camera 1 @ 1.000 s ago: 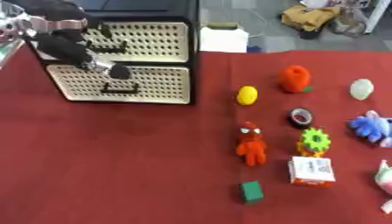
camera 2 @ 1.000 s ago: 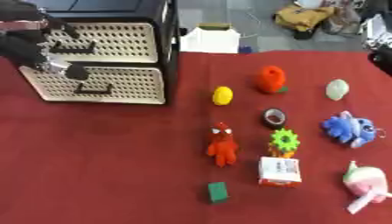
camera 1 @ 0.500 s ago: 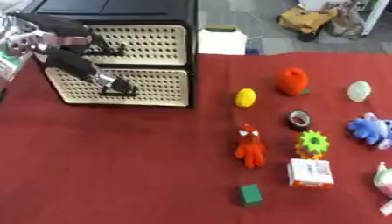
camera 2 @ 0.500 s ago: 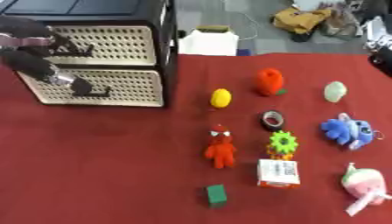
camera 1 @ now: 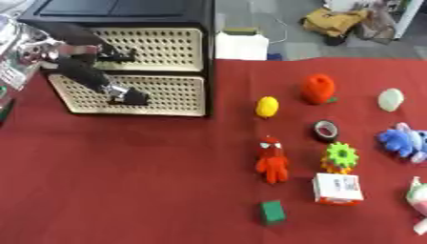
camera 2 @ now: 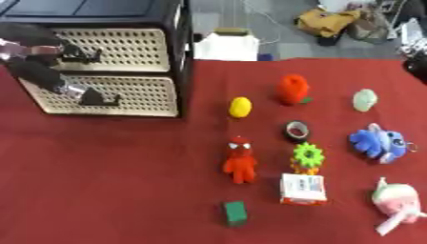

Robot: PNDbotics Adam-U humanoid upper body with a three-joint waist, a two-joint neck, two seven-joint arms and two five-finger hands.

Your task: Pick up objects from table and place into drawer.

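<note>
A black cabinet (camera 1: 125,9) with two cream perforated drawers stands at the table's far left. My left hand (camera 1: 79,69) comes in from the left, its dark fingers reaching down to the lower drawer's handle (camera 1: 132,98) and hooked on it. The lower drawer (camera 1: 167,95) looks closed. Loose on the red cloth lie a yellow lemon (camera 1: 267,106), an orange fruit (camera 1: 318,88), a pale egg shape (camera 1: 390,99), a tape roll (camera 1: 325,129), a blue plush (camera 1: 403,142), a red figure (camera 1: 272,159), a green gear (camera 1: 340,155), a white-red box (camera 1: 338,188) and a green block (camera 1: 272,212).
A pink-white toy (camera 2: 396,202) lies at the right edge. A white box (camera 1: 242,45) stands behind the table beside the cabinet. Bags (camera 1: 338,21) lie on the floor beyond. Bare red cloth (camera 1: 125,181) stretches in front of the cabinet.
My left hand has moved down a little at the cabinet face, and its fingers now stretch down to the lower drawer's handle. The toys have not moved.
</note>
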